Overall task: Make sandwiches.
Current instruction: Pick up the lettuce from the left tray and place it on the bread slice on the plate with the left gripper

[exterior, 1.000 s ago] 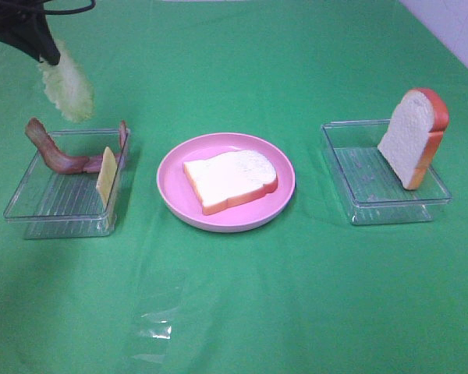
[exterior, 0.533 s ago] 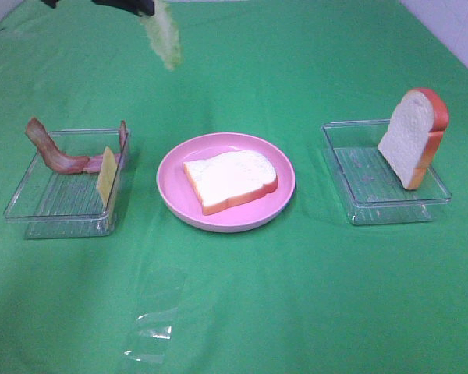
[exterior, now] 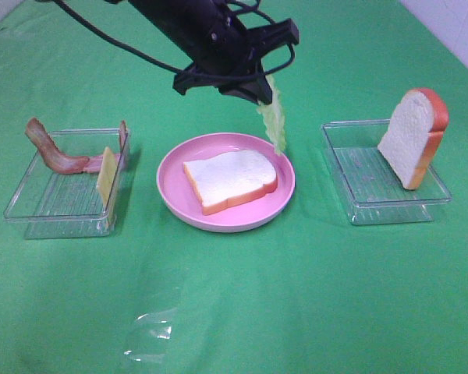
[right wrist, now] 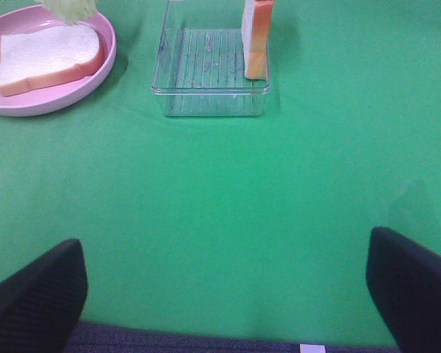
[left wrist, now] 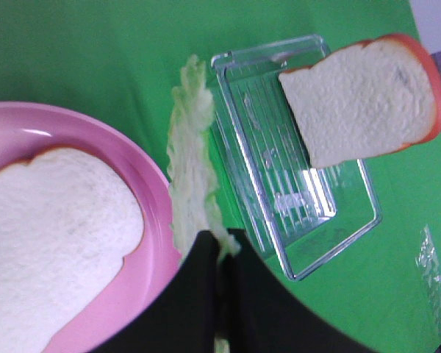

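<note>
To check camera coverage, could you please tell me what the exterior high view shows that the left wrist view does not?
Only exterior high: the left tray with bacon and cheese. Only left wrist: a close look at the left claw shut on the lettuce. Both: the lettuce, the pink plate with a bread slice, and the right tray holding an upright bread slice.

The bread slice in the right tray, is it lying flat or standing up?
Standing up. The bread slice rests on its edge, tilted, inside the clear tray.
</note>
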